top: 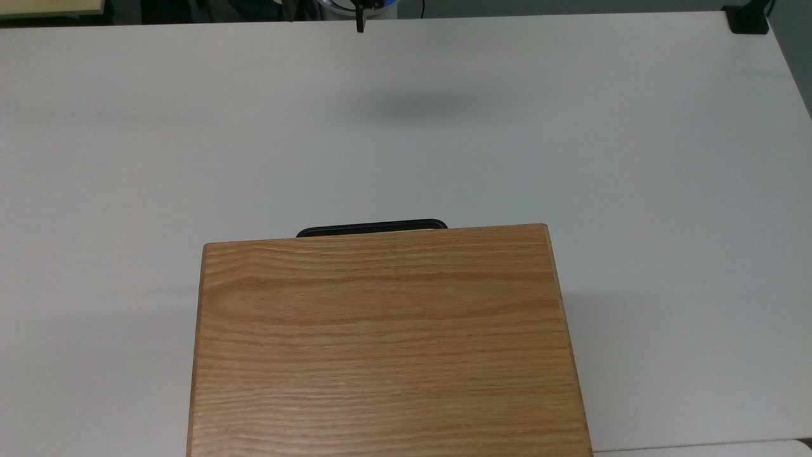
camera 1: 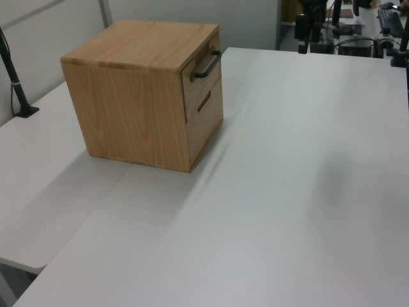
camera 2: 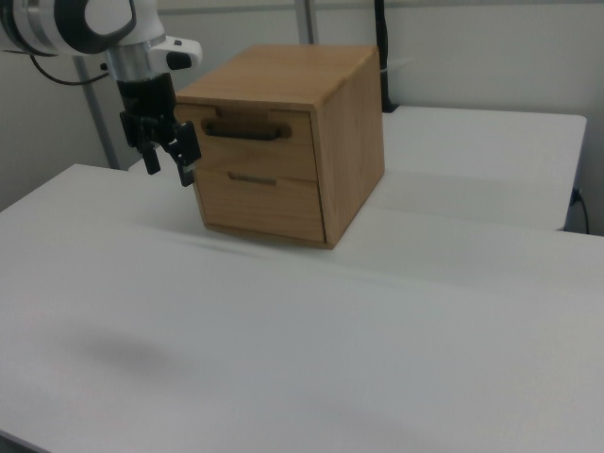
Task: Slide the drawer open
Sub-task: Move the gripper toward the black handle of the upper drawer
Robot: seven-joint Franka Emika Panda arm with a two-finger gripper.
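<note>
White tabletop [camera 1: 300, 192] carried everything in the scene, with grey wall panels behind it. On it stood an oak cabinet [camera 2: 302, 142] with two drawer fronts stacked one above the other. The upper drawer [camera 2: 260, 143] sat flush in the cabinet face, shut, its long black bar handle [camera 2: 243, 131] running across the front; the same handle [top: 372, 227] peeked out from under the cabinet top in the top view, and stuck out toward the left view's right [camera 1: 206, 66]. The lower front [camera 2: 264, 203] had only a small recessed slot.

The gripper [camera 2: 166, 156] hung above the table on the right view's left, apart from the cabinet, pointing down, its two black fingers [camera 2: 186, 170] spread with a gap between them and nothing held. In the top view it showed at the far table edge [top: 360, 22], well apart from the handle. A soft shadow [top: 419, 105] lay on the table below it.
</note>
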